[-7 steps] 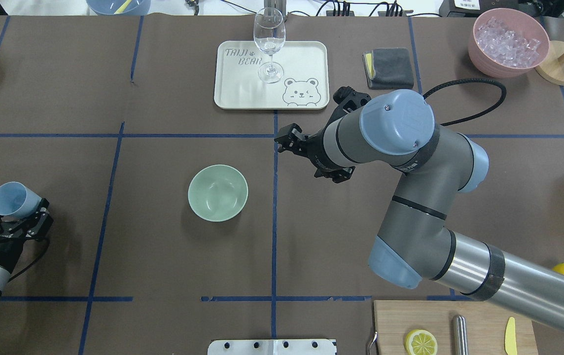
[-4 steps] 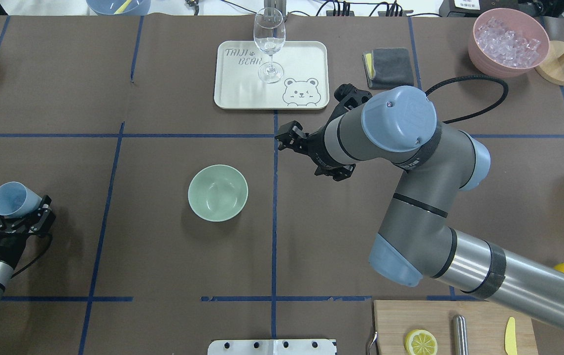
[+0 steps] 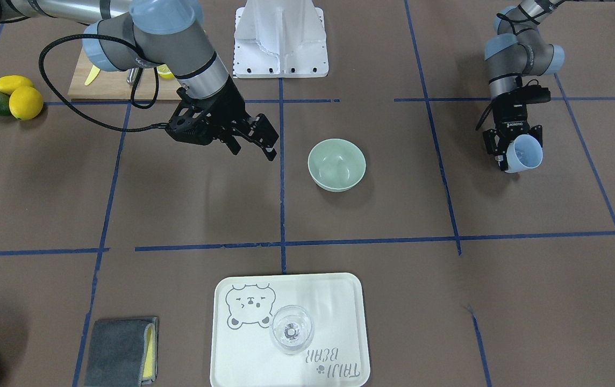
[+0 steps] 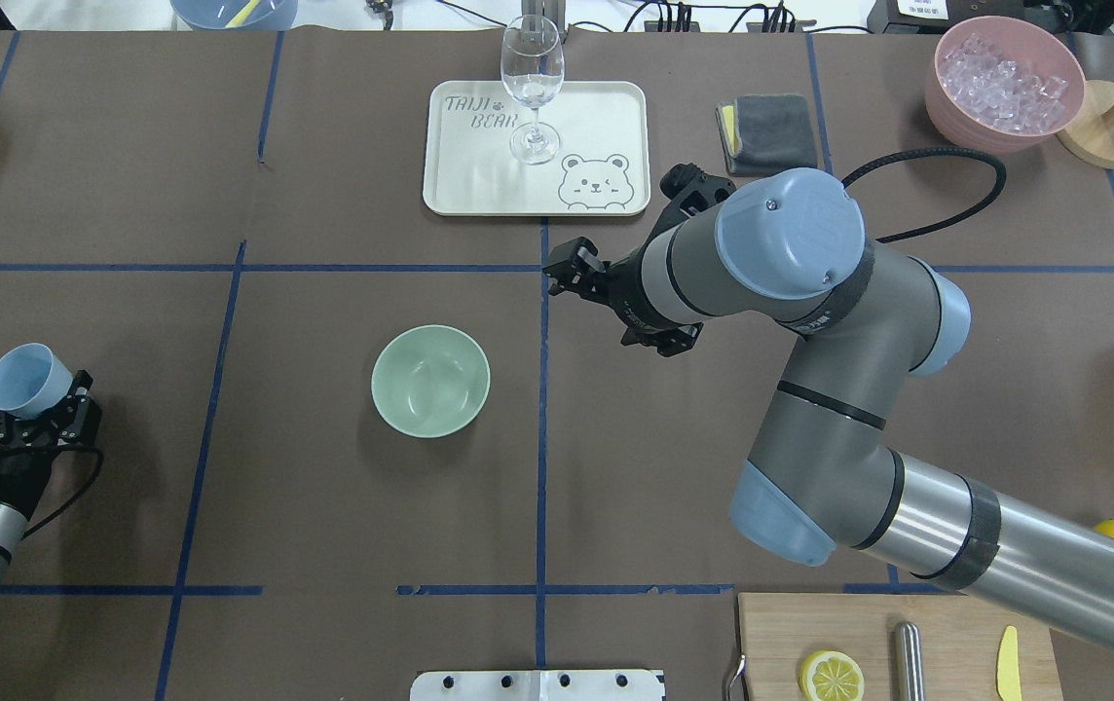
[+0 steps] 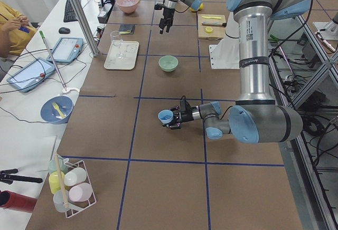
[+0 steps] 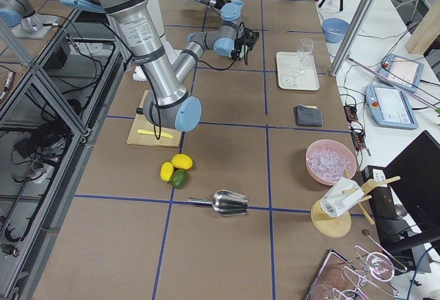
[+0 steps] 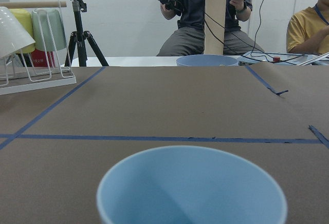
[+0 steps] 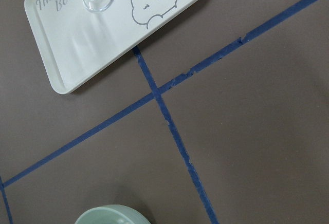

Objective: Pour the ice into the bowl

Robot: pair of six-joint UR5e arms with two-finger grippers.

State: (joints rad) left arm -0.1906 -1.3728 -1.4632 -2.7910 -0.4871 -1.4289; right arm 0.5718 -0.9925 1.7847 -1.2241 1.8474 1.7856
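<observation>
The pale mint-green bowl point(image 4: 430, 381) point(image 3: 337, 164) stands upright left of the table's centre line, and its inside looks bare. At the table's left end, my left gripper point(image 4: 31, 421) point(image 3: 507, 149) is shut on a pale blue cup point(image 4: 27, 379) point(image 7: 190, 188), low over the surface. What shows of the cup's inside holds some ice. My right gripper point(image 4: 578, 280) point(image 3: 254, 146) hangs open and empty, right of the bowl and apart from it. Clear ice cubes point(image 4: 1003, 83) fill the pink tub point(image 4: 946, 107) at the far right corner.
A cream tray point(image 4: 596, 107) with a stemmed glass point(image 4: 532, 78) lies beyond the bowl. A grey cloth point(image 4: 768, 133) sits right of it. A cutting board point(image 4: 946, 643) with a lemon slice is near right, and a metal scoop point(image 6: 230, 204) lies at the right end.
My left gripper has drawn back slightly and the blue cup has turned more upright. The right arm has shifted only a little. The bowl has not moved.
</observation>
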